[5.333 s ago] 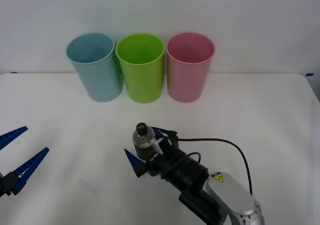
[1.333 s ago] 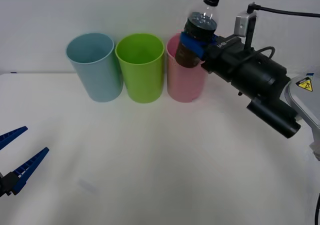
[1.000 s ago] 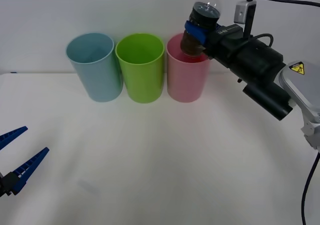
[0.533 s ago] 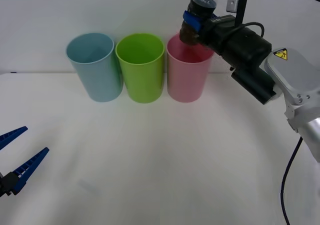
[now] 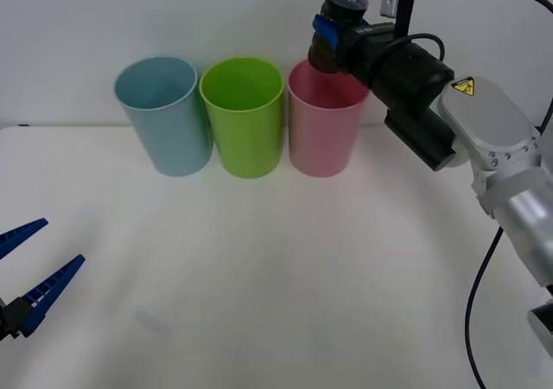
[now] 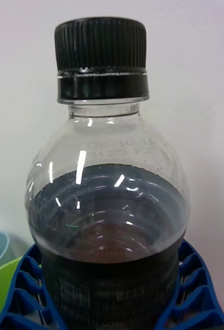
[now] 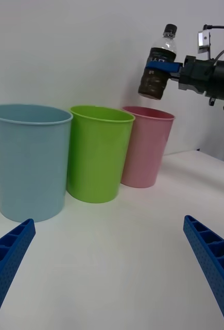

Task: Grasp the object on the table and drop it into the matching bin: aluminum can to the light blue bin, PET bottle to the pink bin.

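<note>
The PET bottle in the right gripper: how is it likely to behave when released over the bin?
The PET bottle, clamped by the right gripper above the pink bin, looks empty, so it probably feels light and would drop straight. Its smooth round body looks slippery, apt to roll if laid down. The left gripper waits open.

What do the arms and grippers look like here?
Right gripper: blue ribbed fingers on a black cylindrical wrist, silver-grey arm shell with a yellow warning triangle, black cable looping off it, small grey camera block on top. Left gripper: matching blue ribbed fingers on a black mount.
</note>
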Controlling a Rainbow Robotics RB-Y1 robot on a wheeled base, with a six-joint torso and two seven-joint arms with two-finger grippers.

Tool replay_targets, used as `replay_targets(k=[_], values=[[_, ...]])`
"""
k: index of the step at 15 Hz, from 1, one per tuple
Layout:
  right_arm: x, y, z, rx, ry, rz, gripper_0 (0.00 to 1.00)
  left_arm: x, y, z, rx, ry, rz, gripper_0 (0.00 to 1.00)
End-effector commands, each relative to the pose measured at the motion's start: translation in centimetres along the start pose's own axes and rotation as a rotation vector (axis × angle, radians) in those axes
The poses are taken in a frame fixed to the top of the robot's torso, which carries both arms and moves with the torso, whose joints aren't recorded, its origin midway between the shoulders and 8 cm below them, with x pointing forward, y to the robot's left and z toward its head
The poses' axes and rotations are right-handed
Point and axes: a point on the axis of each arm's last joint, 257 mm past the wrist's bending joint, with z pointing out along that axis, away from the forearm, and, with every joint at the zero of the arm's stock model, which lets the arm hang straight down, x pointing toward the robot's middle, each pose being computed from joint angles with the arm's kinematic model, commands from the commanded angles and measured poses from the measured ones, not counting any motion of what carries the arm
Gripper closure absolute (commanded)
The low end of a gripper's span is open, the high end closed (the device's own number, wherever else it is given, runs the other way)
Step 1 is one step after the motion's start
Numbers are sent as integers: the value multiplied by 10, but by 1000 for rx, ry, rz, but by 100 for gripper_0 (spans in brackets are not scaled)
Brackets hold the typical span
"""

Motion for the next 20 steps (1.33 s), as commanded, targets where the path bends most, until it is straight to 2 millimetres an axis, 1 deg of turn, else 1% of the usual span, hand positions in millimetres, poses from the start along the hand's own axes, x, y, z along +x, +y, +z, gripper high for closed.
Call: replay_targets(k=[1,5,7,8,9,10,19,20], values=[[1,-1,0,3,3,-7,100,0,0,0,0,0,0,0],[1,-1,0,3,3,-12,99,0,0,0,0,0,0,0],[1,-1,0,3,3,-12,84,0,0,0,0,0,0,0],[1,0,0,2,2,-12,63,0,0,0,0,0,0,0],[1,-1,0,3,3,-13,23,0,0,0,0,0,0,0],[2,-2,-1,4,4,-14,0,0,0,0,0,0,0,0],[4,0,-1,-3,8,-15,0,0,0,0,0,0,0,0],[5,1,-5,-7,9,-17,0,0,0,0,0,0,0,0]])
